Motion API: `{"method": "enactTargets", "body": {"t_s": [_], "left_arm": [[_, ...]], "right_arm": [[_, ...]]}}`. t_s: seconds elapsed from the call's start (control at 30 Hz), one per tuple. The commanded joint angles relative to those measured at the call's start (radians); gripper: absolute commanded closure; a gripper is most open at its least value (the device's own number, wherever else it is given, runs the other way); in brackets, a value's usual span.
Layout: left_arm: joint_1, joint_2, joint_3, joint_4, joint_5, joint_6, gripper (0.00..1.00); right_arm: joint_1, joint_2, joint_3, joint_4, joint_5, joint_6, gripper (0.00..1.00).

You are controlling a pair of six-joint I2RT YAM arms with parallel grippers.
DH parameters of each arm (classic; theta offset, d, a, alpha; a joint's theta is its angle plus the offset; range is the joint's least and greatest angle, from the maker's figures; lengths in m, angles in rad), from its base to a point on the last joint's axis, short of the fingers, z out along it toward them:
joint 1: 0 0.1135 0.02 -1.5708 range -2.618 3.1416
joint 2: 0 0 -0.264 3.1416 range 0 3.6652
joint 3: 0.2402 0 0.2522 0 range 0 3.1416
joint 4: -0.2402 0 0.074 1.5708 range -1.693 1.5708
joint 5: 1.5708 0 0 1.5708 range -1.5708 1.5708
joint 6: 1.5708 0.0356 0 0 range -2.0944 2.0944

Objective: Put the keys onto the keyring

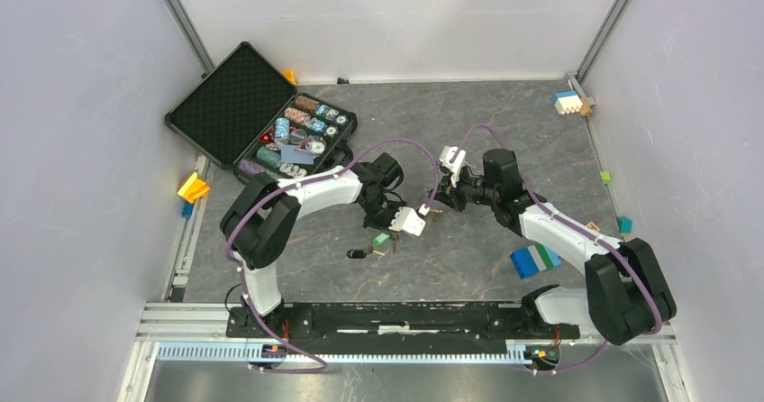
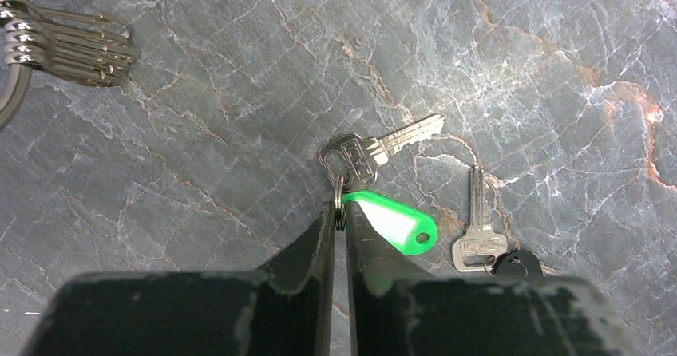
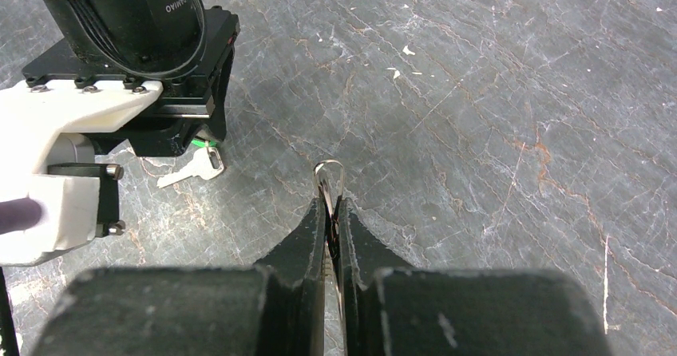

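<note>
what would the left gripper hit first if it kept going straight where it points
The silver key with the green tag: its head lies ahead of the left gripper, whose tips pinch its small ring, though depth is unclear.

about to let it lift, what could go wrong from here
The left gripper pinches only the thin link ring of the green key at its fingertips; the key could slip or swing when lifted. The right gripper holds the keyring by thin wire, so it may twist during threading. The black key lies close by and might get nudged.
</note>
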Motion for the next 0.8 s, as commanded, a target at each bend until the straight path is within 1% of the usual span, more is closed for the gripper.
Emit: {"method": "enactTargets", "body": {"t_s": [0.0,0.07,0.17,0.43,0.63,0.77], "left_arm": [[0.003,-0.016,0.041,-0.007,0.052,-0.012,0.86],[0.003,-0.016,0.041,-0.007,0.053,-0.016,0.90],[0.003,-0.017,0.041,-0.007,0.053,-0.028,0.91],[0.003,-0.016,0.043,-0.007,0.060,-0.039,0.76],[0.003,-0.012,0.044,0.007,0.066,-0.049,0.73],[0.000,-0.010,0.042,0.016,0.072,-0.051,0.72]], "right_arm": [[-0.004,-0.011,-0.001,0.021,-0.017,-0.013,1.00],[-0.003,-0.011,0.000,0.022,-0.017,-0.013,1.00],[-0.003,-0.012,0.000,0.022,-0.017,-0.014,1.00],[-0.005,-0.010,0.000,0.022,-0.016,-0.013,1.00],[-0.005,-0.009,0.000,0.022,-0.016,-0.014,1.00],[-0.005,-0.009,0.000,0.020,-0.017,-0.015,1.00]]}}
